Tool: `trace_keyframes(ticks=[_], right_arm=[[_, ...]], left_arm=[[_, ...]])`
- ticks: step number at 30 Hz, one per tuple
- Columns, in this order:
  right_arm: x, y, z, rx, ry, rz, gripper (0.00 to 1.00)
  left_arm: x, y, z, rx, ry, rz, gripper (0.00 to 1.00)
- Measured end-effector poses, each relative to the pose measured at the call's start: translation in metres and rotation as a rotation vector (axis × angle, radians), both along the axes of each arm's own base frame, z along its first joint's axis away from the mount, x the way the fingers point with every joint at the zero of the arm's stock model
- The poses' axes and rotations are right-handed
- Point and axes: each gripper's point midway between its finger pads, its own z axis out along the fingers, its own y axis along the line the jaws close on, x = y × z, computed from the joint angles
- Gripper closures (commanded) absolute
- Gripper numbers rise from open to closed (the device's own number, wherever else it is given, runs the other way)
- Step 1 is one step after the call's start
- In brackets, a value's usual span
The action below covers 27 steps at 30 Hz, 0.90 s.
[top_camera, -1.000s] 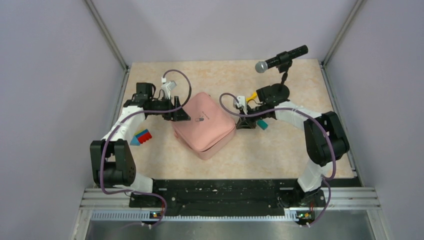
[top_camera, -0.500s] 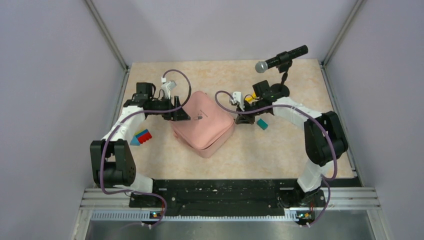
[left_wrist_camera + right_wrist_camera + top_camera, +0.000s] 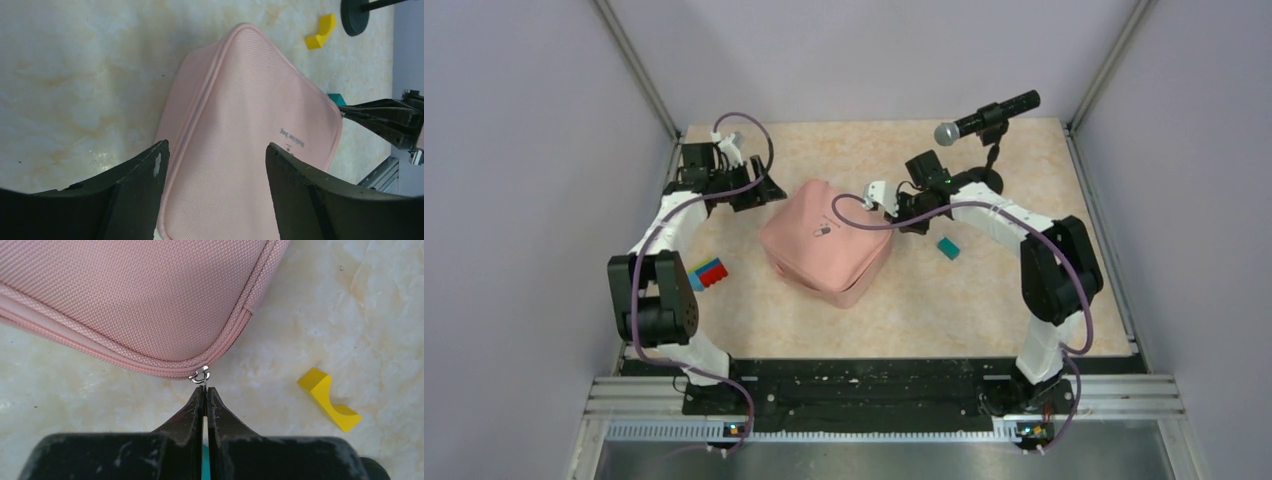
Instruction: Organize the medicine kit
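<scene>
The medicine kit (image 3: 824,245) is a soft pink zipped case lying closed in the middle of the table. My right gripper (image 3: 205,388) is shut on the kit's small metal zipper pull (image 3: 201,375) at the case's rounded corner; from above that gripper (image 3: 892,212) sits at the kit's far right edge. My left gripper (image 3: 767,192) hovers off the kit's far left corner. It stands open, and the pink lid (image 3: 235,140) shows between its fingers (image 3: 150,170) without touching them.
A yellow block (image 3: 327,397) lies just right of the zipper corner. A teal block (image 3: 948,246) sits right of the kit, and red and blue blocks (image 3: 709,273) to its left. A microphone on a stand (image 3: 984,118) occupies the back right.
My left gripper let go of the kit, pulled back to the far left and opened wider. My right gripper closed fully and moved back with the zipper pull. The kit shifted back and turned a little.
</scene>
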Motion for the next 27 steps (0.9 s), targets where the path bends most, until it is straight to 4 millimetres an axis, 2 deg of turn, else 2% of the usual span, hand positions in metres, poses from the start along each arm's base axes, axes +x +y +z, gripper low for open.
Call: trace_keyframes(ticks=[4, 9, 13, 17, 19, 27], right_arm=[[0.016, 0.001, -0.003, -0.031, -0.024, -0.009, 1.00], [0.012, 0.005, -0.002, -0.027, -0.010, 0.051, 0.96], [0.005, 0.008, -0.003, -0.001, 0.011, 0.102, 0.91], [0.002, 0.015, -0.007, 0.027, 0.032, 0.125, 0.90], [0.003, 0.015, -0.010, 0.033, 0.041, 0.118, 1.00], [0.005, 0.018, -0.013, 0.058, 0.057, 0.108, 1.00]], left_arm=[[0.001, 0.001, -0.032, -0.031, 0.093, 0.035, 0.26], [-0.015, -0.006, -0.057, -0.084, 0.169, 0.043, 0.27], [-0.018, -0.008, -0.060, -0.105, 0.166, 0.043, 0.27], [-0.017, -0.009, -0.060, -0.112, 0.152, 0.036, 0.27], [-0.018, -0.010, -0.060, -0.113, 0.151, 0.033, 0.28], [-0.019, -0.008, -0.062, -0.107, 0.150, 0.035, 0.27]])
